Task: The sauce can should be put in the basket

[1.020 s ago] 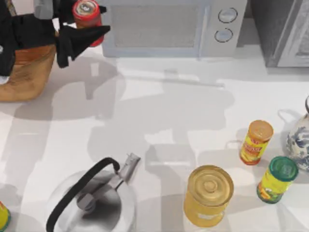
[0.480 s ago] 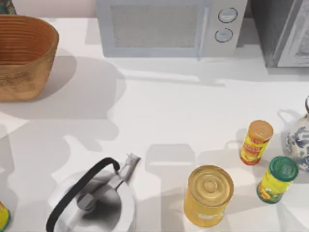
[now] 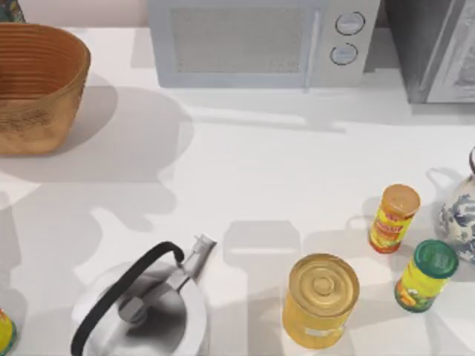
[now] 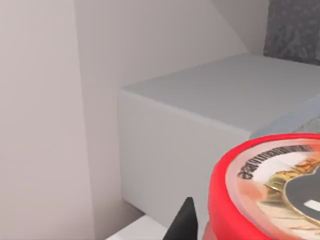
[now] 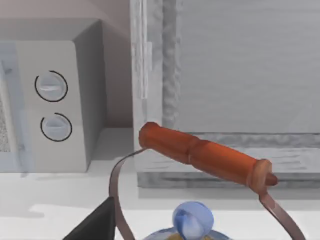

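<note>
The sauce can (image 4: pixel 270 190), red with a printed silvery top, looms very close in the left wrist view. My left gripper (image 4: pixel 240 227) is shut on it, and one dark fingertip (image 4: pixel 186 222) shows beside the can's rim. Behind the can stands a grey box against a pale wall. The wicker basket (image 3: pixel 44 111) stands at the table's far left in the top view. A single dark fingertip (image 5: pixel 95 225) of my right gripper shows low in the right wrist view, near a teapot's handle.
A microwave (image 3: pixel 245 44) stands at the back. A steel kettle (image 3: pixel 141 311) sits front left, a large gold can (image 3: pixel 320 297) front centre. At the right are an orange-lidded jar (image 3: pixel 393 219), a green-lidded jar (image 3: pixel 427 274) and a blue-white teapot (image 3: pixel 460 215).
One second ago my left arm held the sauce can beside the basket's right rim in the top view. It has since left that view; nothing on the table has moved.
</note>
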`<state>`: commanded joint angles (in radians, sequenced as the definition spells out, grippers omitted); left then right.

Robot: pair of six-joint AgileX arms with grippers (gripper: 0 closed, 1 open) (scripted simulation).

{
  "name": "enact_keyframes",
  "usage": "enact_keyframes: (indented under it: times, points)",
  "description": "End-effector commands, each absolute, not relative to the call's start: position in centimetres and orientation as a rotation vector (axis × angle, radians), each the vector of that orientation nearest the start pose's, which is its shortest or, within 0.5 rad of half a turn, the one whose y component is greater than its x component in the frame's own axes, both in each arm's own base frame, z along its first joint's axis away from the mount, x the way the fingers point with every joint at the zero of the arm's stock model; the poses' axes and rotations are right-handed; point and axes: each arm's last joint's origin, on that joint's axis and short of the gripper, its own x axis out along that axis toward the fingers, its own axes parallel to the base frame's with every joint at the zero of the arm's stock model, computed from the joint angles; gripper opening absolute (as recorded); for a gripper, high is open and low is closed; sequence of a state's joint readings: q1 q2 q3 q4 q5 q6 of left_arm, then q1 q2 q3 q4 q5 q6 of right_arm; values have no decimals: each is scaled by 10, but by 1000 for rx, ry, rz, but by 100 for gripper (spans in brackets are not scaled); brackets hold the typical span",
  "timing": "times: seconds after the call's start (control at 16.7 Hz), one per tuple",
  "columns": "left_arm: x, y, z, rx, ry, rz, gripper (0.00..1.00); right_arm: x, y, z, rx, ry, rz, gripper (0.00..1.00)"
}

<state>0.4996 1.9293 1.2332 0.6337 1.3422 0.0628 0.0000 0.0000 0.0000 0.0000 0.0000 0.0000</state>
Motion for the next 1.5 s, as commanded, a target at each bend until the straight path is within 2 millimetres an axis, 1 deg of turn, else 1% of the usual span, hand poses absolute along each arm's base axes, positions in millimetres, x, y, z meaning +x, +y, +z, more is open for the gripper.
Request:
enact_keyframes:
  times: [0.24,0.6,0.84,1.5]
  points:
    - [396,165,223,-2,2,-812,0,106,-1,160,0,0,0,100]
    - [417,140,211,-2,1,-815,0,106,-1,160,0,0,0,100]
    - [417,139,211,-2,1,-815,0,106,-1,160,0,0,0,100]
    - [417,139,211,-2,1,-815,83,106,-1,160,0,0,0,100]
